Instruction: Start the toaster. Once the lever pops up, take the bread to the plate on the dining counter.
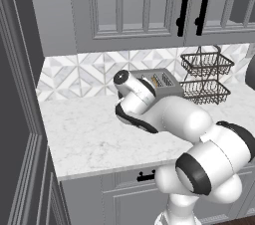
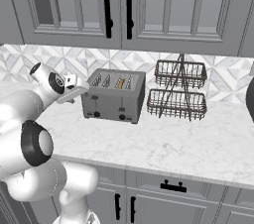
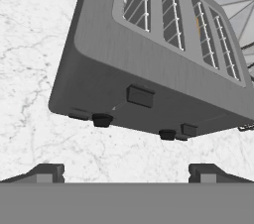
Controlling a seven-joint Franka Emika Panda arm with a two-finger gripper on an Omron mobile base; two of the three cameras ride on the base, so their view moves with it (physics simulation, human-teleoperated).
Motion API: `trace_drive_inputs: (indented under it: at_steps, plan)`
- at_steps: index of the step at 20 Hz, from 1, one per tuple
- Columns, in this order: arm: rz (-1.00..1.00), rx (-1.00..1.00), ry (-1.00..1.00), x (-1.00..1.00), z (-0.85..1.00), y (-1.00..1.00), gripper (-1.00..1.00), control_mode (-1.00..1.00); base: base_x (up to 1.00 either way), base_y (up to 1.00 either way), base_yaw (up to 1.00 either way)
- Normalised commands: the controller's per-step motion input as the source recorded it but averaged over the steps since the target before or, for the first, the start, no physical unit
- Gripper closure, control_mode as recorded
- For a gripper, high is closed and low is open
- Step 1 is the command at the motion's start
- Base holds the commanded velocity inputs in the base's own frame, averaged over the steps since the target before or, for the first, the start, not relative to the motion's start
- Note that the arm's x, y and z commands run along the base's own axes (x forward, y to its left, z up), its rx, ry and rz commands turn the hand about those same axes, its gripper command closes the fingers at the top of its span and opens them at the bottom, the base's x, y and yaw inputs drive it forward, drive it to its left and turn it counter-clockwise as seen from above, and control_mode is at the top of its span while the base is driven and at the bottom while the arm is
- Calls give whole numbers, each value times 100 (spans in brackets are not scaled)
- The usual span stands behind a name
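Note:
The grey four-slot toaster stands on the marble worktop against the tile backsplash. A thin tan slice of bread sits in its third slot from the left, and its orange edge also shows in the hand view as the bread. My gripper hovers just left of the toaster's front, open and holding nothing. In the hand view the gripper faces the toaster with its front below it: the left lever, the right lever and dark knobs. The arm hides much of the toaster. The plate and dining counter are out of view.
A two-tier wire basket rack stands right of the toaster. A dark round object sits at the far right edge. Wall cabinets hang above. Bare marble worktop lies in front of the toaster.

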Motion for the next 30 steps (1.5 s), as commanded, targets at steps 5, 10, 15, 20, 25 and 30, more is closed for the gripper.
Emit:
trace_drive_inputs:
  at_steps: [5, 10, 15, 20, 25, 30]
  plan:
    - [0, 0, 0, 0, 0, 0, -100, -100, 0, 0, 0]
    - [0, 0, 0, 0, 0, 0, -100, -100, 0, 0, 0]
    - [0, 0, 0, 0, 0, 0, -100, -100, 0, 0, 0]
    - [0, 0, 0, 0, 0, 0, -100, -100, 0, 0, 0]
    - [0, 0, 0, 0, 0, 0, -100, -100, 0, 0, 0]
    - [0, 0, 0, 0, 0, 0, -100, -100, 0, 0, 0]
